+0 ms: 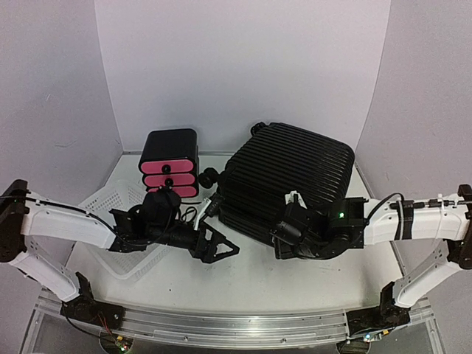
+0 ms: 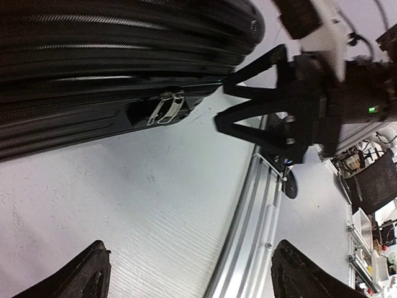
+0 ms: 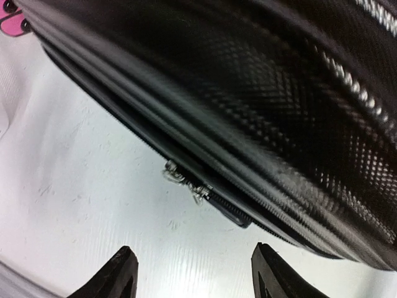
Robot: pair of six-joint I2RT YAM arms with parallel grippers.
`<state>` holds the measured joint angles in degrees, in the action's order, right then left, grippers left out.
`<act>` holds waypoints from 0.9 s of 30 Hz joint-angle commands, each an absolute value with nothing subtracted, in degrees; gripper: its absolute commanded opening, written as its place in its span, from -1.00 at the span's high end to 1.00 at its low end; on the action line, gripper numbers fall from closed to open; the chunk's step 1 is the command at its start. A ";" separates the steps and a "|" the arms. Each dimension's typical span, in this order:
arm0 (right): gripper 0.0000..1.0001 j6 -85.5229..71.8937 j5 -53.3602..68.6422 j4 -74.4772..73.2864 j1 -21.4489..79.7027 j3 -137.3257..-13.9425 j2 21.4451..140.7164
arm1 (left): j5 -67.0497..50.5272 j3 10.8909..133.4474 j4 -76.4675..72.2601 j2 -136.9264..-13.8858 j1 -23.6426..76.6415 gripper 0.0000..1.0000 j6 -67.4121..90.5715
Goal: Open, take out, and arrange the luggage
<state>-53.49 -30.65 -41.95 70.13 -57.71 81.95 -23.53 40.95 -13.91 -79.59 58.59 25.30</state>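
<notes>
While luggage (image 1: 295, 173) lies closed, left gripper (image 1: 230, 248), right gripper (image 1: 280, 240) fronting it

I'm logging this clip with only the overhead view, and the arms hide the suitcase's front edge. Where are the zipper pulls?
Observer: The right wrist view shows two silver zipper pulls side by side on the suitcase seam, just ahead of the right tool.
Operator: Is that tool holding them?
Observer: No. Its fingers stand apart, with only table showing between them.
Operator: And the left side?
Observer: In the left wrist view the left tool points at the same pulls from farther back, not touching them.
</notes>
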 commanded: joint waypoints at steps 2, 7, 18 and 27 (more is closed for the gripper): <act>-0.31 -50.35 -28.26 -49.97 70.27 -63.60 76.45 | -20.01 41.33 -37.80 -89.13 58.53 -0.66 20.87; -0.32 -48.42 -29.00 -50.35 70.22 -63.91 72.00 | -20.61 45.98 -45.82 -99.13 59.40 -0.35 21.73; -0.33 -45.36 -29.98 -51.16 70.24 -63.50 67.04 | -10.58 51.09 -59.03 -111.63 66.36 -0.17 20.64; -0.33 -44.73 -30.36 -51.25 70.24 -61.21 62.44 | -3.67 54.67 -59.58 -115.87 66.62 0.01 21.87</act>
<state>-45.80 -28.73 -51.53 70.15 -61.89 65.08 -8.82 52.03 -55.20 -114.98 66.92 21.45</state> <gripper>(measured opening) 0.663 0.507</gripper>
